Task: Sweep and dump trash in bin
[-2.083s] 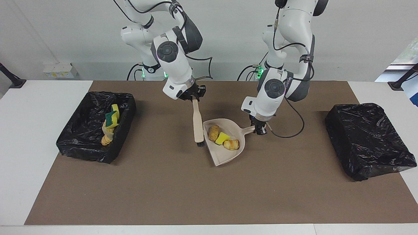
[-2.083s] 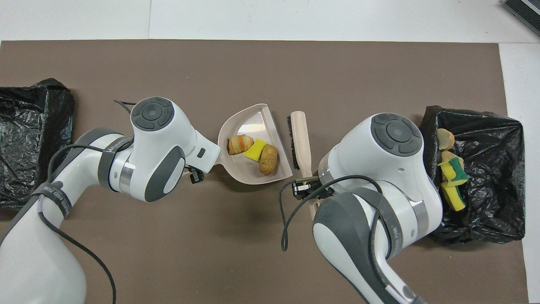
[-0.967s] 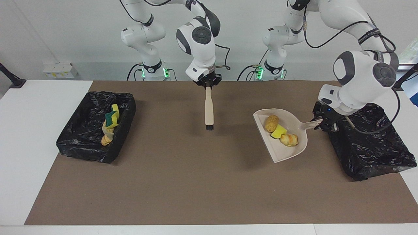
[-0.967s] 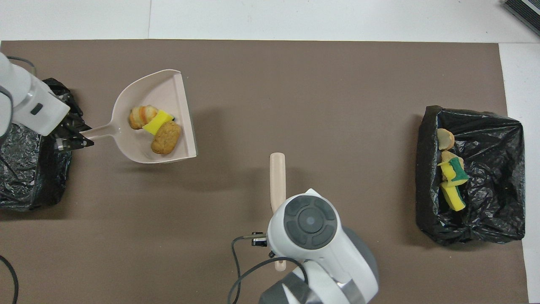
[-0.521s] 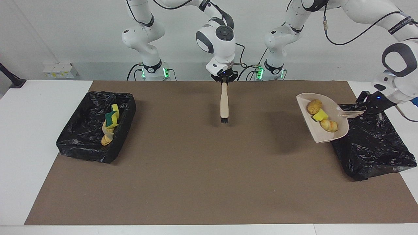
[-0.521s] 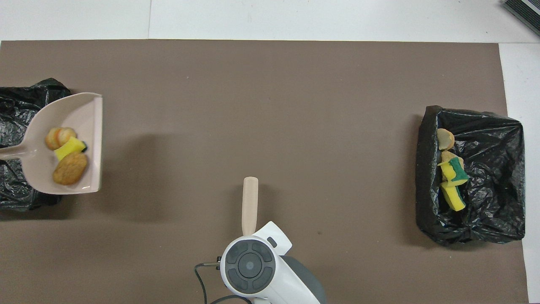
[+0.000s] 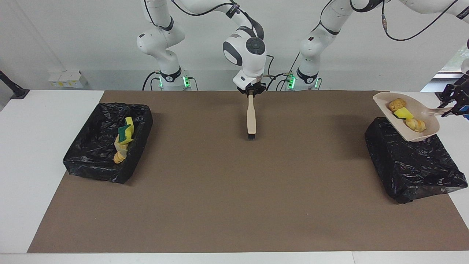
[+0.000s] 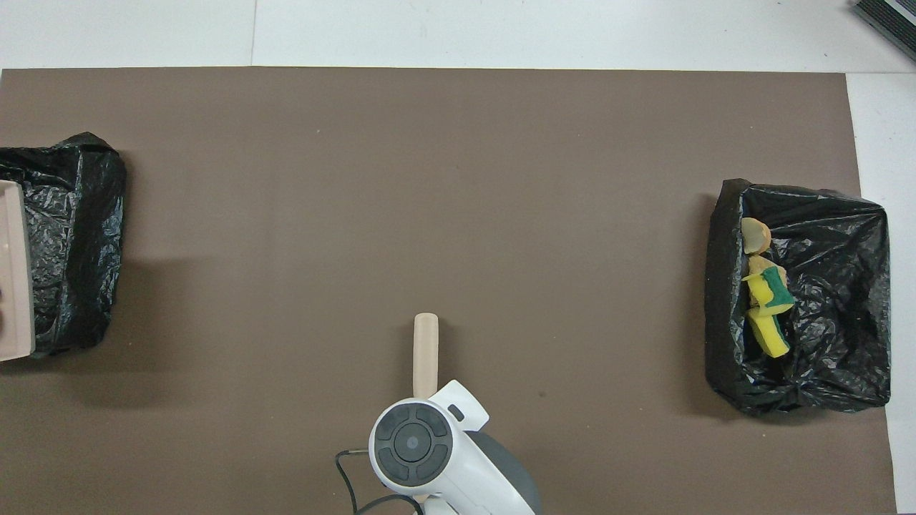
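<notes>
My left gripper (image 7: 445,107) is shut on the handle of the beige dustpan (image 7: 421,134), held tilted in the air over the black-lined bin (image 7: 414,165) at the left arm's end of the table. Three bits of trash lie in the pan: a tan piece (image 7: 396,105), a yellow sponge chunk (image 7: 403,113) and a golden piece (image 7: 416,125). In the overhead view only the pan's lip (image 8: 14,268) shows, over that bin (image 8: 71,243). My right gripper (image 7: 251,92) is shut on the beige brush (image 7: 251,117), which hangs bristles down above the mat; the brush (image 8: 425,350) sticks out past the right wrist.
A second black-lined bin (image 7: 110,143) stands at the right arm's end and holds several sponge and bread bits (image 7: 122,139); it shows as the bin (image 8: 830,336) with its bits (image 8: 766,304). The brown mat (image 7: 234,190) covers the table's middle.
The left gripper has carried the loaded dustpan higher and toward the left arm's end, from the table's middle to over the bin. The right gripper and brush moved lower.
</notes>
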{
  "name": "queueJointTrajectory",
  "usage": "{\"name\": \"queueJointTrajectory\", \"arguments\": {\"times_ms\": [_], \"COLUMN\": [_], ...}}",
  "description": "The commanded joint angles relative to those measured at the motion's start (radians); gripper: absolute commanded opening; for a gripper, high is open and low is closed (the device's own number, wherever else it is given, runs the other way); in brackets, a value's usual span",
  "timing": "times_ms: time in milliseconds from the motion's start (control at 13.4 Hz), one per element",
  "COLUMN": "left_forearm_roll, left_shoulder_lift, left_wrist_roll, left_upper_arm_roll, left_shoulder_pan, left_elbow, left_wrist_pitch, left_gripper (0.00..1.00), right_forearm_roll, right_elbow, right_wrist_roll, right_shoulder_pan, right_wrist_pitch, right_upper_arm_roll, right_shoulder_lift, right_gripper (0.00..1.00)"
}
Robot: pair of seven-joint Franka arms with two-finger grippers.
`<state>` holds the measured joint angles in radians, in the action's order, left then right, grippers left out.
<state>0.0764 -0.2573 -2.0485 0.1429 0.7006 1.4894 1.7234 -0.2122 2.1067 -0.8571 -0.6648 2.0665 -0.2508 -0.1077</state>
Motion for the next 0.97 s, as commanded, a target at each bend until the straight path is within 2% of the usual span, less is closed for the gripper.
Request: {"name": "queueJointTrajectory", "arguments": {"times_ms": [0, 149, 298, 521, 595, 669, 744, 818, 893], "left_forearm_roll": [0.144, 0.315, 0.373, 0.515, 0.563, 0.615, 0.699, 0.777, 0.816], "left_shoulder_lift": [-0.020, -0.016, -0.008, 0.006, 0.035, 0.064, 0.088, 0.101, 0.104], "left_wrist_roll": [0.030, 0.129, 0.292, 0.304, 0.342, 0.464, 0.570, 0.631, 0.631], "left_upper_arm_roll": [0.006, 0.009, 0.007, 0.007, 0.007, 0.007, 0.009, 0.009, 0.009], "left_shoulder_pan": [-0.042, -0.068, -0.072, -0.078, -0.107, -0.134, -0.169, -0.193, -0.199], "left_elbow": [-0.046, -0.043, -0.032, -0.005, 0.046, 0.122, 0.196, 0.242, 0.245], "left_wrist_pitch": [0.048, 0.116, 0.123, 0.146, 0.159, 0.192, 0.209, 0.211, 0.203], "left_gripper": [0.00, 0.00, 0.00, 0.00, 0.00, 0.00, 0.00, 0.00, 0.00], "right_forearm_roll": [-0.001, -0.001, -0.001, -0.001, -0.001, -0.001, -0.001, -0.003, -0.006], "right_elbow": [0.044, 0.065, 0.068, 0.078, 0.076, 0.072, 0.068, 0.065, 0.059], "right_wrist_roll": [0.055, 0.082, 0.086, 0.090, 0.093, 0.095, 0.095, 0.093, 0.089], "right_shoulder_pan": [-0.006, -0.004, -0.006, -0.004, -0.001, 0.001, 0.005, 0.007, 0.010], "right_wrist_pitch": [0.061, 0.092, 0.098, 0.116, 0.113, 0.103, 0.096, 0.092, 0.080], "right_upper_arm_roll": [0.004, 0.004, 0.004, 0.004, 0.004, 0.004, 0.004, 0.004, 0.004], "right_shoulder_lift": [0.011, 0.014, 0.007, 0.002, -0.001, -0.003, -0.004, -0.006, -0.012], "right_gripper": [0.00, 0.00, 0.00, 0.00, 0.00, 0.01, 0.06, 0.06, 0.06]}}
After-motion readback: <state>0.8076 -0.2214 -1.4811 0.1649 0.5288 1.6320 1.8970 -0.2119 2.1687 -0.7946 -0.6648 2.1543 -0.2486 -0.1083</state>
